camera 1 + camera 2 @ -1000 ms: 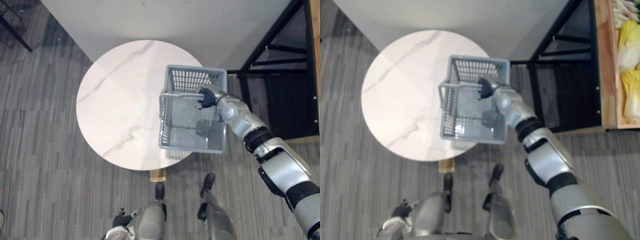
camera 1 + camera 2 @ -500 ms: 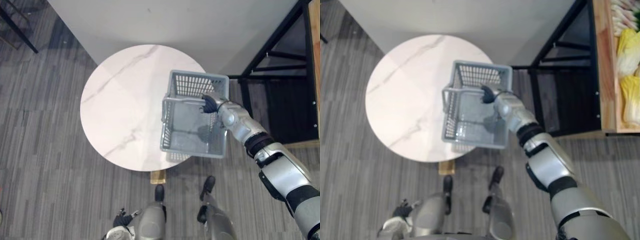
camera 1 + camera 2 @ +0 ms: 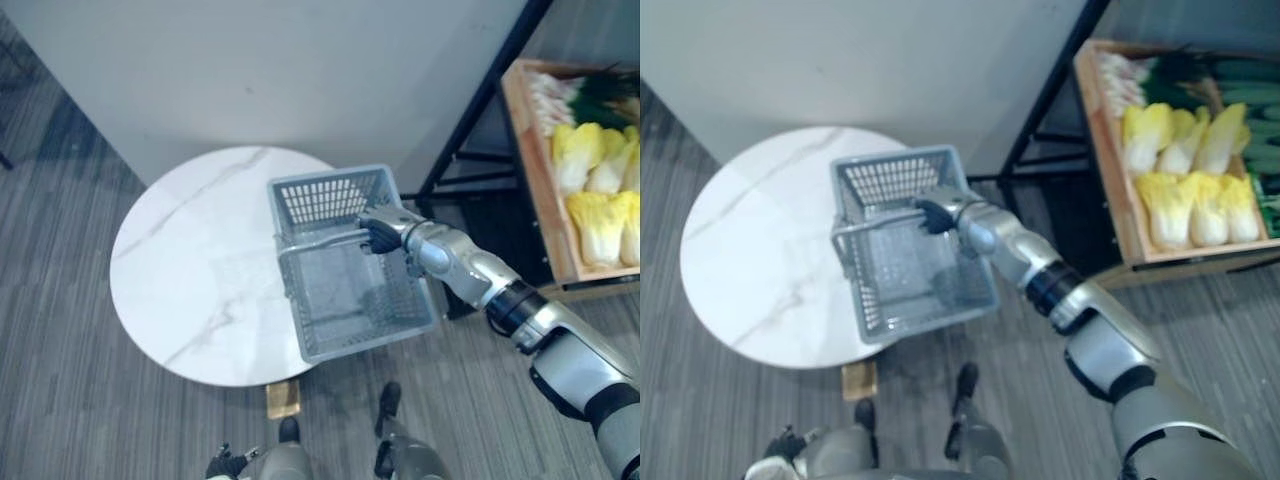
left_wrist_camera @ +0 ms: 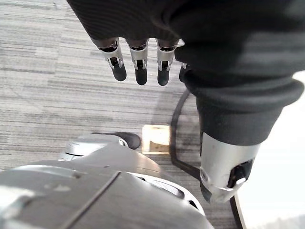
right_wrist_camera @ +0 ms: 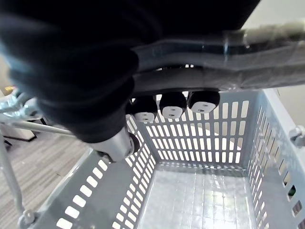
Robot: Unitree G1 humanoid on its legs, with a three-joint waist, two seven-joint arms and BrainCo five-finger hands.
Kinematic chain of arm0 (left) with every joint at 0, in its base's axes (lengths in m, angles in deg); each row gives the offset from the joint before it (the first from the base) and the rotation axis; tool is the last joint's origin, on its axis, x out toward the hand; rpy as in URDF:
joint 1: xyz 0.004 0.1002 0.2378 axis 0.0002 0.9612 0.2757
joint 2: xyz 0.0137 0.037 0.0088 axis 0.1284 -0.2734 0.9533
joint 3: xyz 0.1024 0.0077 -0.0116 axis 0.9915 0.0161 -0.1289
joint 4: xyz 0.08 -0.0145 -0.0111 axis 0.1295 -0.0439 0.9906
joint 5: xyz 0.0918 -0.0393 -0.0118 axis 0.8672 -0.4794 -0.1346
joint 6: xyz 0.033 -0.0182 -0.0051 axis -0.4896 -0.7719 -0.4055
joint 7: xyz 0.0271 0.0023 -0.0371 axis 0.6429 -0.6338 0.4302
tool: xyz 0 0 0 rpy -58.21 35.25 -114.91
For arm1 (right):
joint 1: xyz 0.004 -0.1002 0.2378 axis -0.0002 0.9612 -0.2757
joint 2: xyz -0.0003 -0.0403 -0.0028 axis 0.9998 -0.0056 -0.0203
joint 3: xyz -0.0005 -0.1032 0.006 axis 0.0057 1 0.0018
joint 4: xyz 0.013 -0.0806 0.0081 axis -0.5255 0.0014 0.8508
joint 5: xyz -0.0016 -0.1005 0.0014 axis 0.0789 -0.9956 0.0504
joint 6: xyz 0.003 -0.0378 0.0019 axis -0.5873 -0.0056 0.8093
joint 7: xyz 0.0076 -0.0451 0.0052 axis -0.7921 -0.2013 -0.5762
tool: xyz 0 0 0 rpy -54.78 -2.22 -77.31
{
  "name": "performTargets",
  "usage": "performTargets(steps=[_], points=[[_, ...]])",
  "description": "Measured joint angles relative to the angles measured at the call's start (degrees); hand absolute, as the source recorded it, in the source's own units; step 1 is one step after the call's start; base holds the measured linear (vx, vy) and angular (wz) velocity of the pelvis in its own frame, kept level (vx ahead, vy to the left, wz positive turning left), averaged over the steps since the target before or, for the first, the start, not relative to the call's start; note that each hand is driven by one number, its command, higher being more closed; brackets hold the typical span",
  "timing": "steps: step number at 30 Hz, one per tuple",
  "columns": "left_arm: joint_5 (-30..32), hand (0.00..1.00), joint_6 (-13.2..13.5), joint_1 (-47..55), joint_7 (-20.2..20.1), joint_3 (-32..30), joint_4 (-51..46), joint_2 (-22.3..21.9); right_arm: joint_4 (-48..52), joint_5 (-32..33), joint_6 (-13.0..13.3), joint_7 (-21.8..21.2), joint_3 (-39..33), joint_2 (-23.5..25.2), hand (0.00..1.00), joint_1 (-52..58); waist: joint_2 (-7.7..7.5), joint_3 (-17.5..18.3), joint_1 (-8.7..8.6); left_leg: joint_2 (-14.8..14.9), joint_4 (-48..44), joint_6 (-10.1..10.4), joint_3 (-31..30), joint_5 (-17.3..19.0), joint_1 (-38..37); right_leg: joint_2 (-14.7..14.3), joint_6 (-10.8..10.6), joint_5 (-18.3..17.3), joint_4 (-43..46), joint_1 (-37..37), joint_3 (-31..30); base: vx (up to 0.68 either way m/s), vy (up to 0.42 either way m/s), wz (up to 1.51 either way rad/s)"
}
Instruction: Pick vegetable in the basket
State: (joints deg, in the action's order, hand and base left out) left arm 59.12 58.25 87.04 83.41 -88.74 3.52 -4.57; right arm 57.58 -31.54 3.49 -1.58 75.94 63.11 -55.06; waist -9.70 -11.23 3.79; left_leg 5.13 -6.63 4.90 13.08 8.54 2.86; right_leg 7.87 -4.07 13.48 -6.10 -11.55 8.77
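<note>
My right hand (image 3: 382, 232) is shut on the handle (image 3: 320, 243) of a grey plastic basket (image 3: 330, 186). The basket hangs tilted over the right edge of the round white marble table (image 3: 190, 270). In the right wrist view my fingers (image 5: 172, 102) curl round the handle (image 5: 228, 47), and the basket's floor (image 5: 200, 191) is bare. Pale yellow cabbages (image 3: 1185, 190) and green vegetables (image 3: 1240, 85) lie in a wooden crate (image 3: 530, 170) on the right. My left hand (image 4: 138, 67) hangs low over the floor, fingers relaxed.
A black metal shelf frame (image 3: 480, 110) carries the crate just right of the basket. A grey wall (image 3: 250, 70) rises behind the table. Striped grey carpet (image 3: 70, 380) surrounds the table.
The camera has swung toward the shelf, bringing the vegetable crate into view. The basket in my right hand has turned and now sits further off the table's right edge.
</note>
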Motion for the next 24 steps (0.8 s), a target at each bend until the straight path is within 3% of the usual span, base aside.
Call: performTargets(steps=[5,14,18,24], points=[[1.27,0.00,-0.02,1.66,-0.43,-1.34,1.12,-0.06,9.38,5.02,1.14,-0.14,-0.01,-6.22,1.00,8.08,0.46,4.20,-1.36,0.75,-0.46,0.43,0.79,0.55,-0.25,-0.70,-0.03,-0.04,0.00,-0.06,-1.26,-0.01,-0.028,-0.11],[3.64,0.00,-0.03,3.38,-2.08,-1.85,2.07,-0.64,19.56,7.59,3.82,-5.66,-0.04,-18.89,1.00,22.06,1.91,6.35,-2.71,1.65,-0.31,0.93,2.16,0.93,-1.23,-1.66,0.03,-0.47,0.00,0.12,-2.49,0.00,-0.016,-0.09],[4.07,0.00,-0.01,3.93,-2.42,-1.81,2.09,-0.70,20.71,7.52,4.83,-6.24,-3.64,-21.14,1.00,25.73,2.17,6.50,-3.57,2.03,-0.48,1.05,2.04,0.88,-1.37,-1.68,0.25,-0.33,0.00,0.33,-2.32,0.01,0.000,0.01],[4.42,0.00,-0.01,4.88,-2.90,-1.10,2.15,-1.51,21.92,7.44,5.24,-5.21,-6.88,-23.72,1.00,32.36,4.42,9.03,-3.83,2.26,-0.31,1.55,2.35,1.46,-2.04,-1.87,0.27,-0.61,-0.03,1.12,-2.45,0.01,0.006,-0.03]])
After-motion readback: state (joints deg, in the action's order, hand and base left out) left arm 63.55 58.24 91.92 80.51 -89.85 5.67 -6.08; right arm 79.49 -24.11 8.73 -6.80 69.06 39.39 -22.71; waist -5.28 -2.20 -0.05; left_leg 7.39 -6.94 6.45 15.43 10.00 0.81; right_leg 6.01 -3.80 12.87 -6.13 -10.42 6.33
